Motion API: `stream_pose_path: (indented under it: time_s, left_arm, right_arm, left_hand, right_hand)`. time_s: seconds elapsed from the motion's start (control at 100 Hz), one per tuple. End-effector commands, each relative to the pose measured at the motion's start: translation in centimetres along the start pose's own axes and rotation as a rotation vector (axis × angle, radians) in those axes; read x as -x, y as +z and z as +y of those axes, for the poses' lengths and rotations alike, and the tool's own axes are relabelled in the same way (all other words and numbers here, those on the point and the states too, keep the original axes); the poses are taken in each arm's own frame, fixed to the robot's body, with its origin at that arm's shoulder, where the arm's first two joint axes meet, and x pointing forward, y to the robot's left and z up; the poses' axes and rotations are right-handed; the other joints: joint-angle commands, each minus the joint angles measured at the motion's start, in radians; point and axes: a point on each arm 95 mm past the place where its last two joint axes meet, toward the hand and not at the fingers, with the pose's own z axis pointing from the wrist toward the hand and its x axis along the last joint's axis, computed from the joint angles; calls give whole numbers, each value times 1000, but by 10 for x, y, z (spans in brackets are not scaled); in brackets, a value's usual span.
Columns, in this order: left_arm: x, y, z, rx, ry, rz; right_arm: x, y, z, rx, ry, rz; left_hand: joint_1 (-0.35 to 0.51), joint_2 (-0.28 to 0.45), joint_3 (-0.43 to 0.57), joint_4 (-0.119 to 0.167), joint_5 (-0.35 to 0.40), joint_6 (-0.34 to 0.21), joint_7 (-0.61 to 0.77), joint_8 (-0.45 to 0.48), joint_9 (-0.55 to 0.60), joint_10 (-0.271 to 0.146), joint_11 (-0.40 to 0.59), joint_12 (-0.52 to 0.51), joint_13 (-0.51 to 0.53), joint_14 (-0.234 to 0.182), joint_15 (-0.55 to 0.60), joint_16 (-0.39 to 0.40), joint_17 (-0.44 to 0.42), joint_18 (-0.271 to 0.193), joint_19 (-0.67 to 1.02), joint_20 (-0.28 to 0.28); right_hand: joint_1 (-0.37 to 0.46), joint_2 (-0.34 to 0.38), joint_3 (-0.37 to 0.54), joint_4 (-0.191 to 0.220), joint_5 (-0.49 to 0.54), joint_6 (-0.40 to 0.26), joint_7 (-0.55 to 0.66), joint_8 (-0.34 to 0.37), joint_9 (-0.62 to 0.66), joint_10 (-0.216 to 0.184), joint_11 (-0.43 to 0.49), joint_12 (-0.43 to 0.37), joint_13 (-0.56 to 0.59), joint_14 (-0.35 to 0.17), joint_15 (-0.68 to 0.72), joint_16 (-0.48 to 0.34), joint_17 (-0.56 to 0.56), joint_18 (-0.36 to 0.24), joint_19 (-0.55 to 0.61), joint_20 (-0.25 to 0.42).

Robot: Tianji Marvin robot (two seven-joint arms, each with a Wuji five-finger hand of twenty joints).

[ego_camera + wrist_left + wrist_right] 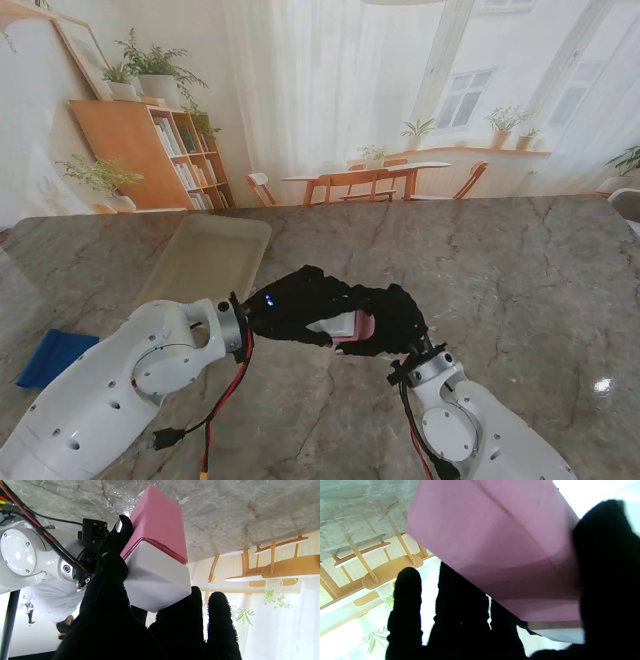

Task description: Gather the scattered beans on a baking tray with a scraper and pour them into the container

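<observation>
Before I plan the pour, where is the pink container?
In the stand's view the pink container is near the table's middle, between the left robot hand and right robot hand.

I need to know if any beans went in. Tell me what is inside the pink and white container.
Its inside is not visible. Both gloved hands, left hand and right hand, wrap the container, and every view shows only its pink and white outer walls.

Grey marble table (520,290); backdrop: bookshelf (150,150), curtained window (330,80), wooden chairs (350,185).
</observation>
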Motion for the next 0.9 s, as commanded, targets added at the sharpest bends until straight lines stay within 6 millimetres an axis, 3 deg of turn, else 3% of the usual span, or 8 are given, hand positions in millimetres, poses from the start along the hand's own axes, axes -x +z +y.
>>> stream_pose_path:
  time_s: [0.0,0.08,0.19,0.32,0.45,0.56,0.78,0.89]
  left_arm:
    - [-4,-1,-1,-24,-17,4]
    - [-3,0,-1,-55,-16,-13]
    - [-2,2,-1,-100,-40,-44]
    - [-2,1,-1,-142,-66,-77]
    - [-5,-4,1,-179,-120,-127]
    - [-11,-7,6,-217,-280,-205]
    - [-23,-4,10,-272,-441,-369]
    - [-30,1,11,-246,-488,-427]
  right_arm:
    - [-3,4,2,-3,6,7]
    - [-3,3,2,-6,6,4]
    - [-3,3,2,-8,4,3]
    - [-3,3,2,-7,2,0]
    - [-2,3,2,-4,-2,-4]
    - [-2,4,3,-1,-9,-5]
    - [-2,4,5,5,-41,3]
    - [-2,3,6,6,-53,5]
  left_hand:
    - [-50,31,0,-11,-85,18,-36,-20,-95,-110,-77,-59,-63,-13,-23,-18,-46,17,-37,-37]
    - [-125,62,1,-12,-117,50,-61,-66,-167,-81,-81,-72,-118,8,-16,-23,-77,25,-53,-50]
    - [-184,95,-2,-10,-113,78,-69,-241,-216,-57,-83,-74,-159,29,-11,-20,-99,33,-71,-52]
    - [-216,105,-9,-11,-108,83,-60,-251,-189,-59,-63,-57,-149,38,13,1,-89,39,-53,-35]
    - [-254,146,-10,-16,-120,108,-7,-95,-115,-69,-45,-2,-106,45,29,41,-65,52,-8,19]
    - [-283,200,-18,-16,-45,146,22,-18,-45,-63,-24,47,-76,83,60,103,-52,90,52,102]
    - [-317,293,-24,-15,80,290,80,96,141,37,65,239,62,169,219,324,81,170,307,329]
    - [-329,287,-23,-13,116,322,87,122,191,78,91,310,96,229,305,412,114,213,421,372]
  right_hand:
    - [202,180,321,37,60,-175,131,35,84,-151,149,36,28,-69,44,18,5,-12,8,5]
    - [203,180,322,36,60,-174,131,35,84,-149,148,37,28,-69,43,19,5,-12,8,5]
    - [203,182,322,36,59,-171,130,35,84,-146,147,39,29,-66,43,20,6,-9,6,4]
    - [203,185,320,36,49,-168,130,38,80,-148,147,42,28,-67,44,22,7,-9,6,3]
    - [206,187,318,40,7,-118,88,59,75,-150,154,38,26,-71,48,29,7,-10,8,3]
    - [208,185,321,42,-19,-43,-25,110,62,-155,174,20,21,-72,55,34,3,-10,13,4]
    - [213,183,326,45,-25,8,-118,184,48,-154,206,-13,12,-68,65,31,-7,-10,20,10]
    - [217,179,326,45,-19,2,-100,194,50,-148,206,-17,14,-62,67,31,-9,-4,22,12]
